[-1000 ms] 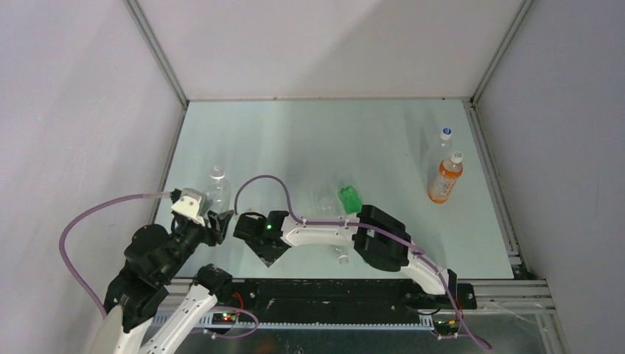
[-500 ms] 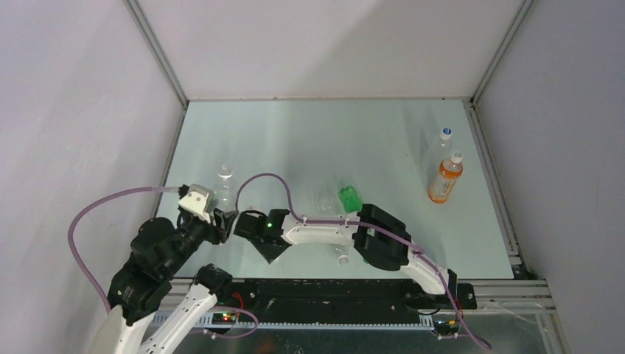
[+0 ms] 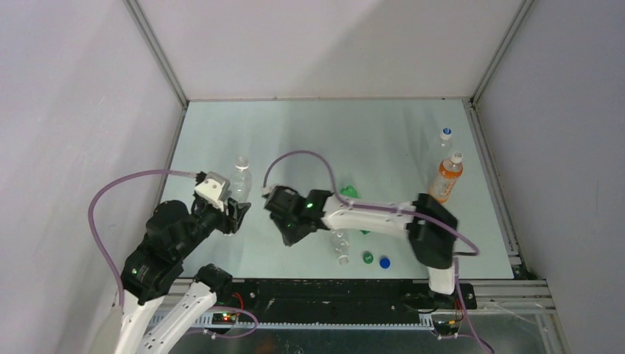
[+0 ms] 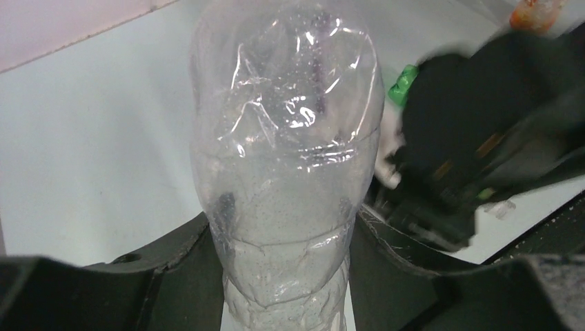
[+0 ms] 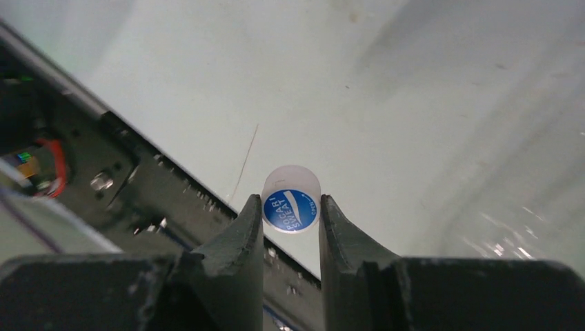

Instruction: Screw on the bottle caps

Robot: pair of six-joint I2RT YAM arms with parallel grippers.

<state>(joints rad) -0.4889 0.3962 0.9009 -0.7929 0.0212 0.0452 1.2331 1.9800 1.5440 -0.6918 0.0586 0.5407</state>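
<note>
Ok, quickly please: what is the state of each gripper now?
Left gripper: closed on the clear crinkled plastic bottle.
Right gripper: closed on the small round white-and-blue plastic cap.

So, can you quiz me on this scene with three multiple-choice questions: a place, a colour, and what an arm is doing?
1. The green cap and blue cap lie: A near the table's front edge; B by the back wall; C stacked.
2. The standing white-capped bottle holds a drink that is: A red; B orange; C purple.
3. The right end effector is: A open, empty; B unseen; C shut on the white-and-blue cap.
A, the top view shows them there; B, orange shows through; C, its fingers pinch it.
</note>
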